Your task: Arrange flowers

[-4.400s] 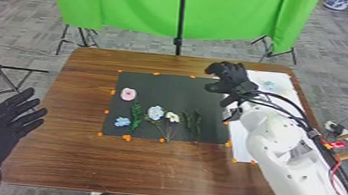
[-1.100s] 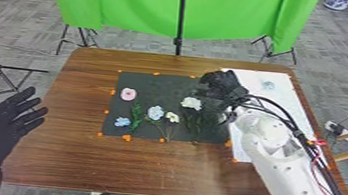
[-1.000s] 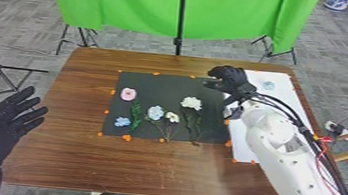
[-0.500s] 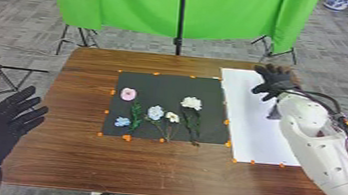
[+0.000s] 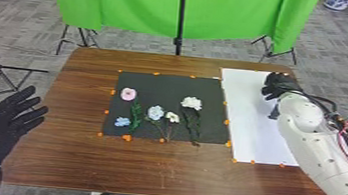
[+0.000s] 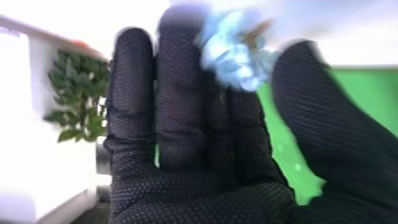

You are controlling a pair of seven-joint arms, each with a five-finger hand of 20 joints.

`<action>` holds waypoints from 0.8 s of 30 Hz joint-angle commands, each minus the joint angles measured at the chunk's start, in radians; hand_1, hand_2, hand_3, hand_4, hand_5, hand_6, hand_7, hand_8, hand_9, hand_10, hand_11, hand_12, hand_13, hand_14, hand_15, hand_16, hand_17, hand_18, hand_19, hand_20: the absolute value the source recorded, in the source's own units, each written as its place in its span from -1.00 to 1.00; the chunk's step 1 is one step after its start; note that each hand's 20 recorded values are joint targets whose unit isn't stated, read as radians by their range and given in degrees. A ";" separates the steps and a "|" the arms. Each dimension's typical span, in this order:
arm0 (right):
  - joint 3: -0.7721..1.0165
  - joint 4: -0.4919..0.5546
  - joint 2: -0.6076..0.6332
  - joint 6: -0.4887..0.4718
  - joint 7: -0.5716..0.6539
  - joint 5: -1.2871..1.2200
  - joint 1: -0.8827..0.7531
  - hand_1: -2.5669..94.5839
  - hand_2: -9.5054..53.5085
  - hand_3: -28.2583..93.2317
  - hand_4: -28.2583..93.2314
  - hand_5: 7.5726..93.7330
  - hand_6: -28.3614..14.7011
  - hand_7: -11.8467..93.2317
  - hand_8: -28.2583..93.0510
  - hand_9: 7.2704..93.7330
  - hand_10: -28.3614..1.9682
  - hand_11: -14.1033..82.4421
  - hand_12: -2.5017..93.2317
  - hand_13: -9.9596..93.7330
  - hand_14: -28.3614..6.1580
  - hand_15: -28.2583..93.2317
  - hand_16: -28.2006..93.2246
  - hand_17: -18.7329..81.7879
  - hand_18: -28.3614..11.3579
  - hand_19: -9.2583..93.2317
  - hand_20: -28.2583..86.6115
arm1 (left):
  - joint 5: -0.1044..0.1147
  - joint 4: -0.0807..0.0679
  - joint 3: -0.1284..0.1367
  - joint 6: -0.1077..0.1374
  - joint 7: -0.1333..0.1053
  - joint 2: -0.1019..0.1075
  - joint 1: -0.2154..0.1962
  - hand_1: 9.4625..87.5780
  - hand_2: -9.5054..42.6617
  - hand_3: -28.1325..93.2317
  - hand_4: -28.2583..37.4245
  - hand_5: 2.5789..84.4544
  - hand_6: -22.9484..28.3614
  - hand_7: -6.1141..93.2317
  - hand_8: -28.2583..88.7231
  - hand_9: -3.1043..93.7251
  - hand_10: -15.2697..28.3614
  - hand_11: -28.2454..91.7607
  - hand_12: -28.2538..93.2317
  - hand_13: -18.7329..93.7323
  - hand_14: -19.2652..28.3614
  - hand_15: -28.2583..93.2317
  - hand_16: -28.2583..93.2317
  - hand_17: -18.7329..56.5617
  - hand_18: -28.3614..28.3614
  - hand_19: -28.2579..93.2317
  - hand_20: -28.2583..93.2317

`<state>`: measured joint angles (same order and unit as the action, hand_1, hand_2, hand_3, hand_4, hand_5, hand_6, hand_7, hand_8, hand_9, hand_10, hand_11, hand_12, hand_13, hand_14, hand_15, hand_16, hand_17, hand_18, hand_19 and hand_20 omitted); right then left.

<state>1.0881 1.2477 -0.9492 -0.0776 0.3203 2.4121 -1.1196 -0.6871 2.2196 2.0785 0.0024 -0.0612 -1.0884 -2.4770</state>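
Dotting one black sheet (image 5: 166, 88), five flowers (image 5: 191, 103)

White ruffled flower head (image 5: 191, 103) added near black sheet's (image 5: 158, 89) right edge. Right hand (image 5: 280, 84) shifted from that sheet's far right corner to white sheet's (image 5: 247, 121).

On the table (image 5: 68, 157) I have a mat (image 5: 167, 85), with a sheet (image 5: 250, 124) right of it and a curtain (image 5: 129, 6) beyond. One flower (image 5: 129, 94) lies on the mat's left, a second flower (image 5: 122, 122) nearer, a sprig (image 5: 135, 118) just right of that, two flowers (image 5: 156, 112) mid-mat, another flower (image 5: 191, 103) farther right
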 commanded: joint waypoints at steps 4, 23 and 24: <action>0.042 0.118 0.031 -0.065 -0.099 0.038 -0.102 0.19 -1.00 0.85 -1.00 0.45 0.21 0.24 -0.83 0.77 0.50 -0.22 -0.02 0.93 0.72 0.07 0.05 0.22 -0.22 0.78 0.12 | -0.003 0.002 -0.001 -0.006 0.005 -0.025 -0.015 -0.64 -0.80 0.61 -1.00 -0.35 -0.07 -0.42 -0.71 -0.46 0.16 -0.18 -0.28 -0.28 0.40 -0.04 -0.52 -0.77 0.82 0.20 -0.44; 0.076 0.559 -0.050 -0.094 -0.372 0.056 -0.392 0.17 -1.00 0.88 -1.00 0.44 0.18 0.29 -0.84 0.75 0.45 -0.19 0.00 0.91 0.71 0.11 0.07 0.20 -0.27 0.81 0.09 | -0.001 -0.003 -0.010 -0.007 0.015 -0.012 0.005 -0.64 -0.81 0.61 -1.00 -0.35 -0.07 -0.42 -0.71 -0.46 0.16 -0.18 -0.28 -0.28 0.40 -0.03 -0.52 -0.77 0.82 0.20 -0.44; 0.069 0.554 -0.051 -0.100 -0.369 0.063 -0.392 0.17 -1.00 0.88 -1.00 0.43 0.19 0.29 -0.84 0.75 0.45 -0.19 0.00 0.90 0.71 0.11 0.08 0.19 -0.27 0.81 0.09 | -0.003 -0.004 -0.010 -0.012 0.019 -0.014 0.009 -0.64 -0.81 0.61 -1.00 -0.35 -0.07 -0.42 -0.71 -0.46 0.16 -0.18 -0.28 -0.28 0.40 -0.03 -0.52 -0.77 0.82 0.20 -0.44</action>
<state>1.2261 1.8121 -0.9691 -0.1419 -0.0098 2.4145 -1.4834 -0.6887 2.2212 2.0743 0.0012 -0.0586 -1.1043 -2.4724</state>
